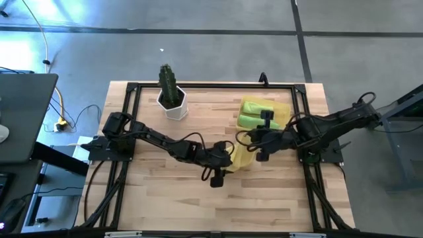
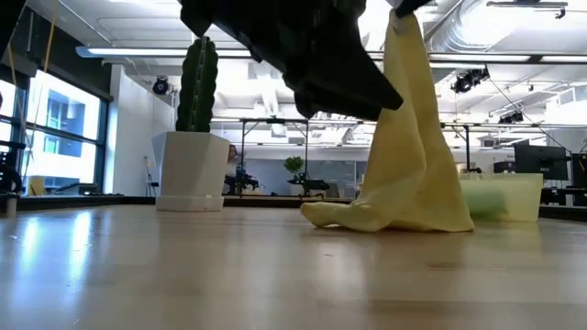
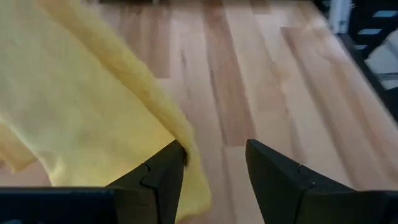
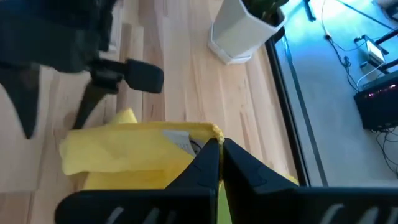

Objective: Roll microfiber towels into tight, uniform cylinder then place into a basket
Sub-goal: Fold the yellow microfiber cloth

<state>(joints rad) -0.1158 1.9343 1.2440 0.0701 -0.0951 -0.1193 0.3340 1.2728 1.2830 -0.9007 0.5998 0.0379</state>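
Note:
My right gripper [image 4: 221, 146] is shut on a bright yellow microfiber towel [image 4: 124, 155] and holds it up over the table's middle [image 1: 241, 158]. In the low view the towel [image 2: 408, 137] hangs in a long drape down to the wood. My left gripper [image 3: 214, 168] stands open just beside the drape [image 3: 74, 106], low over the table [image 1: 223, 165], with nothing between its fingers. The translucent yellow basket [image 1: 285, 109] sits at the far right with two rolled lime green towels [image 1: 254, 114] in it. My left gripper: the towel's hanging edge [image 3: 186, 146] lies by the inner side of one finger, and I cannot tell whether they touch. My right gripper pinches the towel's upper edge [image 4: 202, 138], beside a white label, between its two fingers, slanting down from the table's right. The towel hangs slack below, its lower end [image 2: 367, 218] bunched on the table.
A white pot with a green cactus [image 1: 172, 99] stands at the far left of the wooden table [image 1: 172, 198]. A black frame [image 1: 132, 89] borders the tabletop. Bare wood lies toward the near edge.

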